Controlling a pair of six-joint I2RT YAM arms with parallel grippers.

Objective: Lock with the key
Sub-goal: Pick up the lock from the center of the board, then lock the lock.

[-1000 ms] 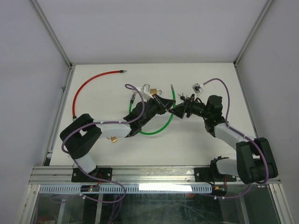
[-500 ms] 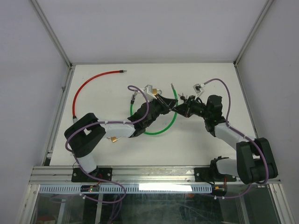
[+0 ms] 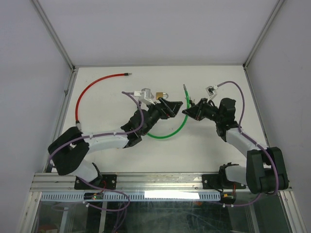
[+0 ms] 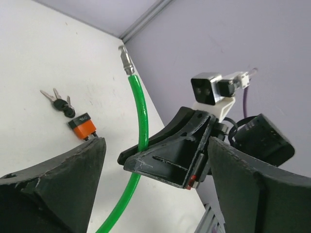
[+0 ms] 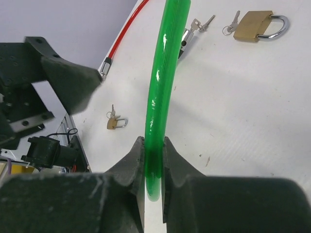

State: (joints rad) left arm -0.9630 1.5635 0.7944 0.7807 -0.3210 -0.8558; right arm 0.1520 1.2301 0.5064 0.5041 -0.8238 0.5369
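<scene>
A green cable [image 3: 171, 132] curves across the table's middle. My right gripper [image 3: 187, 111] is shut on it, and in the right wrist view the cable [image 5: 163, 82] is pinched between both fingers [image 5: 131, 167]. My left gripper [image 3: 173, 108] stands open just left of it; its fingers [image 4: 58, 174] are clear of the right gripper [image 4: 170, 155] and not touching the cable [image 4: 138, 116]. A brass padlock [image 3: 161, 94] with keys [image 5: 231, 24] on its ring lies behind the grippers. An orange padlock [image 4: 81, 127] with a key bunch [image 4: 60, 102] lies on the far table.
A red cable [image 3: 90, 90] arcs along the back left of the table. A small brass padlock [image 5: 115, 121] with keys lies near the left arm. Another key [image 5: 197, 25] sits by a metal cable tip. White walls and an aluminium frame [image 3: 63, 111] enclose the table.
My right gripper closed on the green cable, then my left gripper opened and let it go. The left arm stretched out and its elbow dropped lower left.
</scene>
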